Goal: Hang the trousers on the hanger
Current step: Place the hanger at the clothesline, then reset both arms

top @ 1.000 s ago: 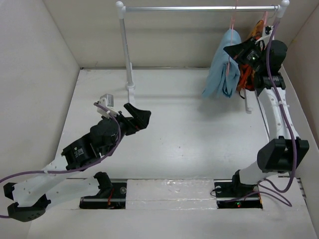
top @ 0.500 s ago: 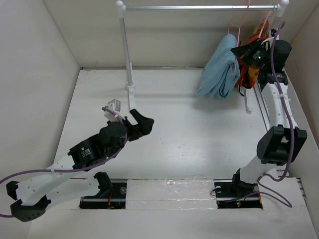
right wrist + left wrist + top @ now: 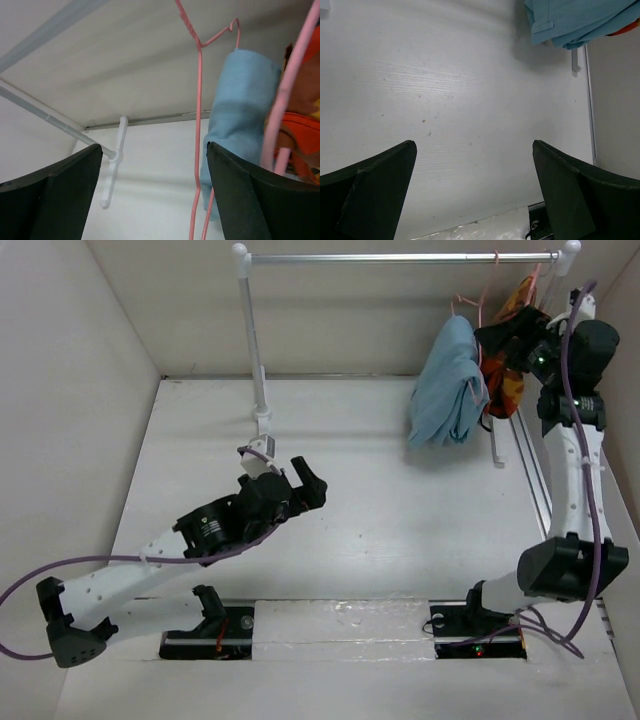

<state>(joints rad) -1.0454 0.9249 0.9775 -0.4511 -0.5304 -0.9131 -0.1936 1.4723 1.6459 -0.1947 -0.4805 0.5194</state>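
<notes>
While the soft, sky-blue trousers (image 3: 447, 385) hang in floppy folds on the thin pink wire hanger (image 3: 198, 100) under the shiny metal rail (image 3: 400, 256), the right gripper (image 3: 497, 337) sits just beside them, its black fingers spread wide and holding nothing. The left gripper (image 3: 308, 480) is wide open too, well apart from them over the smooth white table (image 3: 400, 520).

**Setting:** robotics laboratory test cell.

**Evidence recorded:**
- A white desk (image 3: 380, 510) is boxed in by plain white panels (image 3: 60, 390).
- A left arm (image 3: 120, 575) and a right arm (image 3: 572, 465) are bolted to base plates (image 3: 205, 645) at the near edge.
- Purple cables (image 3: 40, 575) are left exposed.
- A small garment rail (image 3: 400, 256) is stood on the desk, with the trousers (image 3: 450, 380) hung near its right end.
</notes>
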